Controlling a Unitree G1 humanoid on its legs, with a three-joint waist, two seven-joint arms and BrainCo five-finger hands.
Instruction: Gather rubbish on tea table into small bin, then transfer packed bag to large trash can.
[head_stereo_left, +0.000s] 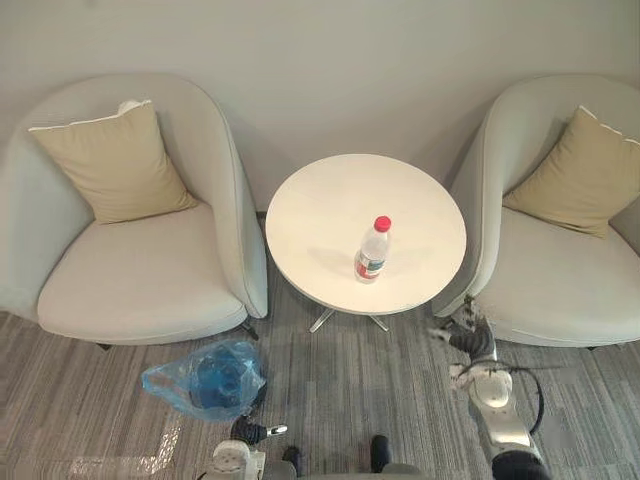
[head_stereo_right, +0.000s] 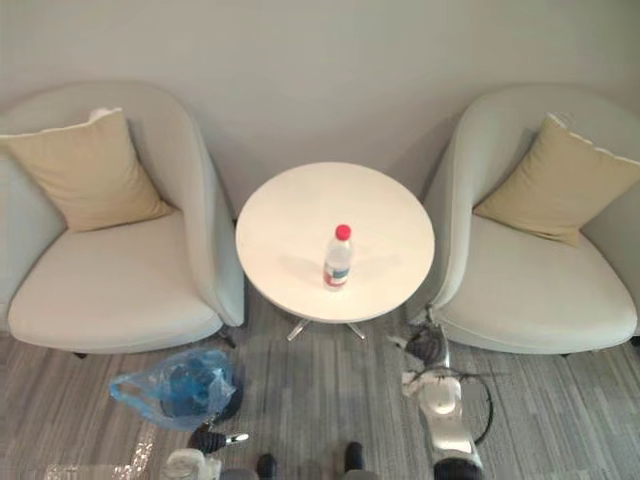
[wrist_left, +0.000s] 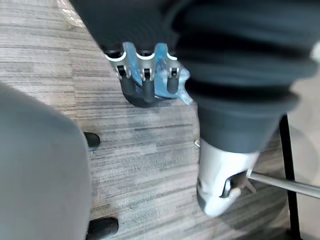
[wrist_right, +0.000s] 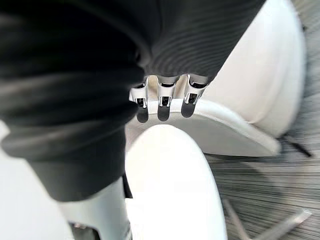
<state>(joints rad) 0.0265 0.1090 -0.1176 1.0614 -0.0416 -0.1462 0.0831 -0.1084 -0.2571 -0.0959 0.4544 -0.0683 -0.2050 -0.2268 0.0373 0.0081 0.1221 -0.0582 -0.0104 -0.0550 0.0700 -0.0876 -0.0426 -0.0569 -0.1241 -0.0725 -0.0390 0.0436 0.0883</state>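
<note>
Fingers of the right robot hand (wrist_right: 161, 102) hang straight and loose, holding nothing. We see it low, beside the rim of the desk (head_stereo_left: 300, 215) and close to the front of the armchair (head_stereo_left: 560, 280) on its right. The left robot hand (wrist_left: 145, 82) is low too, its fingers relaxed and empty. The small bin (head_stereo_left: 215, 380), lined with a blue bag (head_stereo_left: 165, 385), sits on the floor just ahead of it.

Up and to the left of the right robot hand, near the middle of the desk, stands the bottle (head_stereo_left: 372, 250). It is upright with its red cap on, apart from everything else. It is the one piece of rubbish we can make out on the desk, and it is not yet in the bin.

We judge the step in hand to be the reach for that bottle. To do it well, we would first lift the right robot hand clear above the rim so the fingers do not catch the edge. Then we would come at the bottle level from the side and wrap the fingers round its body, not its cap, since a tall, light bottle tips at a nudge. We would close slowly, because thin plastic gives, and carry the bottle upright across to the bin by the left robot hand.
</note>
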